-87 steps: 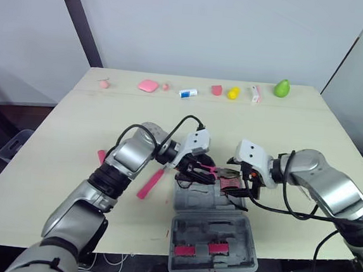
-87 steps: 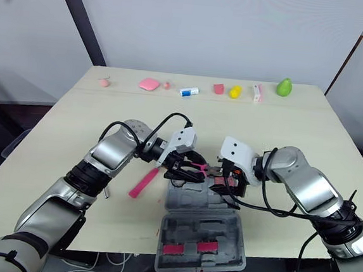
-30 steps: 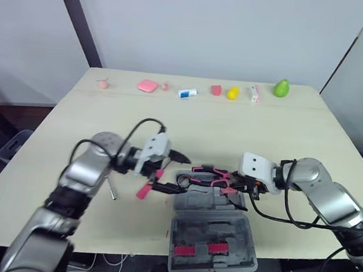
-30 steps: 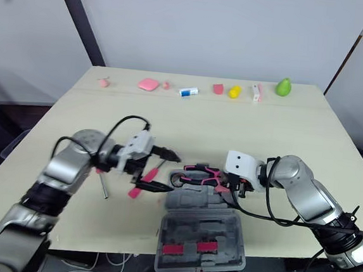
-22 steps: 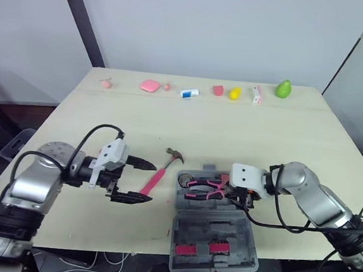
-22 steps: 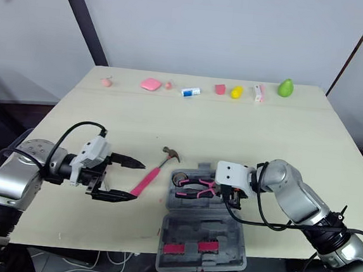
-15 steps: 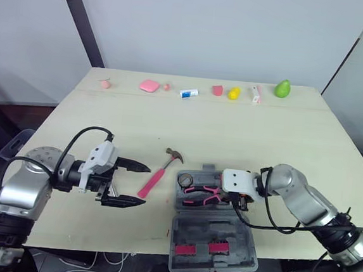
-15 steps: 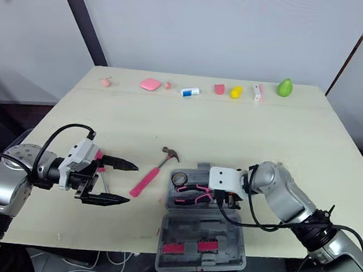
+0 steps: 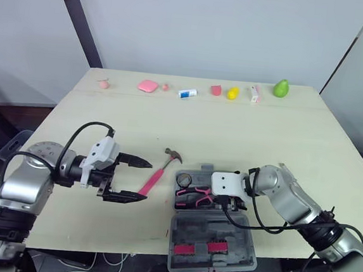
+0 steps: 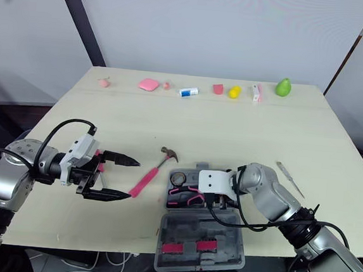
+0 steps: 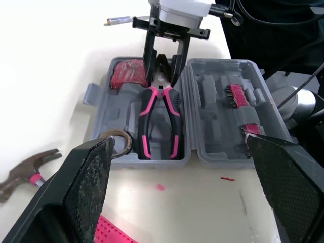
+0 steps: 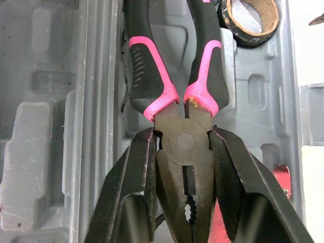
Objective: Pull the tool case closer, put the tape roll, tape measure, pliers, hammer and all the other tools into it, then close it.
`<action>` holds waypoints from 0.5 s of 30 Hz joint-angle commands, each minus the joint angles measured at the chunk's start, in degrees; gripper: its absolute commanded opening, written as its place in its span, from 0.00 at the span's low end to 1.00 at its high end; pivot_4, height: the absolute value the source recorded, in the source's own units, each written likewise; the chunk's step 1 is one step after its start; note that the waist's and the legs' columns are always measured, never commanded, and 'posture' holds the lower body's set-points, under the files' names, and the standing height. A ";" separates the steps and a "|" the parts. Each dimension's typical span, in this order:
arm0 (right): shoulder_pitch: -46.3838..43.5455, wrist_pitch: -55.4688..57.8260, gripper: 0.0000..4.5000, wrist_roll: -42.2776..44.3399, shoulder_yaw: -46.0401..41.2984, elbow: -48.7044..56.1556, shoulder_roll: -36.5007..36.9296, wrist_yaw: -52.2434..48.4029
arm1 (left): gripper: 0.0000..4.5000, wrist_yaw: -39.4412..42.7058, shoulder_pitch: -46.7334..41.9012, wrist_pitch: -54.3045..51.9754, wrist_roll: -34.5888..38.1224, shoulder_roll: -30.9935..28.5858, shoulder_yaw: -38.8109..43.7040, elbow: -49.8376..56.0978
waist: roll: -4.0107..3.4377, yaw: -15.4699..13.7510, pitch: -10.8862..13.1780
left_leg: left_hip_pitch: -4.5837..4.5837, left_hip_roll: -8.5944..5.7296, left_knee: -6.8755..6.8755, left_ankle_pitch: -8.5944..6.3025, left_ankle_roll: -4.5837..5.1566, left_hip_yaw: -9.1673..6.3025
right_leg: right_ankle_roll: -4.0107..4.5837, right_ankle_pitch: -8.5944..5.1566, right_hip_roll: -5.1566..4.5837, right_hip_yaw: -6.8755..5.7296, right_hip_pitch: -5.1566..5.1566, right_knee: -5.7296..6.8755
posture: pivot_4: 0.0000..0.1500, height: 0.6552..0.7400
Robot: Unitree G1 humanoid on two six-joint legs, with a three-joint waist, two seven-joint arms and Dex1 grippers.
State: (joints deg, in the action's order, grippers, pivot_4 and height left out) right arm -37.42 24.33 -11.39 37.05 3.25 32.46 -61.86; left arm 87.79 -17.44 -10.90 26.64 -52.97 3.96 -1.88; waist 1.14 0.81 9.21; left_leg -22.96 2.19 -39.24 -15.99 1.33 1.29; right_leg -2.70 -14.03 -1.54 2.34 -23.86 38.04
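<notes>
The grey tool case (image 9: 237, 235) lies open near the table's front edge. Pink-handled pliers (image 12: 147, 76) lie in its far half, beside the brown tape roll (image 11: 117, 143) and a red tool (image 11: 128, 71). My right gripper (image 9: 209, 192) is shut on the pliers' metal head, one finger (image 12: 132, 192) on each side. The pink-handled hammer (image 9: 160, 170) lies on the table just left of the case. My left gripper (image 9: 144, 181) hovers open at the hammer's handle end, holding nothing.
A screwdriver (image 10: 290, 178) lies on the table right of my right arm. Small items line the far edge, among them a pink pad (image 9: 148, 85) and a green pear (image 9: 281, 88). The case's near half holds red bit holders (image 9: 200, 248).
My left gripper pulled back left from the case, then eased right toward the hammer, still open. My right gripper brought the pliers down and left into the case.
</notes>
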 commanded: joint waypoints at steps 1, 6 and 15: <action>0.31 -1.22 0.71 0.08 -3.05 1.17 0.25 0.84 | 1.00 0.31 -0.98 -0.15 0.63 -0.16 0.27 0.76 | 0.00 -0.02 0.00 | 0.00 0.00 0.00 0.00 0.00 0.00 | 0.00 0.00 0.00 0.00 0.00 0.00 | 1.00 1.00; 1.52 -1.11 0.98 3.17 -6.09 1.88 -0.52 0.17 | 1.00 0.76 -1.58 0.37 0.21 -0.18 -0.20 0.27 | 0.00 -0.03 0.00 | -0.01 0.00 0.00 0.00 0.00 0.00 | 0.00 0.00 0.00 0.00 0.00 -0.02 | 1.00 1.00; 4.56 -4.06 0.40 11.19 -13.68 -1.17 -6.71 3.19 | 1.00 0.37 -1.21 0.33 0.60 0.30 -0.24 1.22 | 0.00 0.00 0.00 | 0.00 0.01 0.00 0.00 0.00 -0.01 | 0.00 0.00 0.01 0.00 0.02 0.00 | 1.00 1.00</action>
State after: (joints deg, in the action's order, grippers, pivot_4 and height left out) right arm -33.50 22.42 -1.81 25.32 2.04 26.10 -59.27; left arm 87.70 -18.57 -10.84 26.52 -52.43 3.26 -1.92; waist 1.14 0.80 9.21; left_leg -22.96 2.20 -39.24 -15.99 1.32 1.29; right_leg -2.70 -14.03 -1.53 2.35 -23.84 38.03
